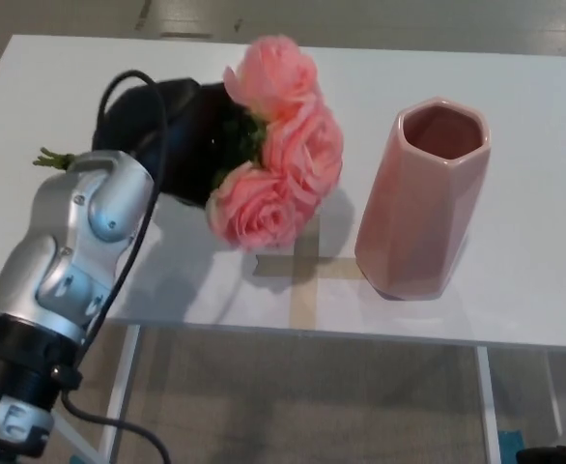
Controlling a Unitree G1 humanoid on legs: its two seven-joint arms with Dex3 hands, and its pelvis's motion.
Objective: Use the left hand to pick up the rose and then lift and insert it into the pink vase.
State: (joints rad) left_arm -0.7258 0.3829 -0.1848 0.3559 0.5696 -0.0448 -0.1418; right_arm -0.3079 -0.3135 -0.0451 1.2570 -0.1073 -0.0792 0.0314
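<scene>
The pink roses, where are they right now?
In the head view, the bunch of pink fabric roses is held up by the black left robot hand, left of the tall pink faceted vase on the white table.

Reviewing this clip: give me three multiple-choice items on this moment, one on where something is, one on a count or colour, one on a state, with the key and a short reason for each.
1. Where does the pink vase stand relative to the roses?
A. On the robot's right of them
B. On the robot's left of them
C. Lying under them

2. How many pink blooms show in the bunch?
A. One
B. Three
C. Six

3. What is the state of the left hand?
A. Open, away from the flowers
B. Shut on the roses, held above the white table
C. Resting inside the vase

Key: 1 A, the vase stands upright at picture right of the bunch. 2 B, three blooms are clustered together. 3 B, the black hand wraps the stems, and the bunch casts a shadow on the table below.
</scene>
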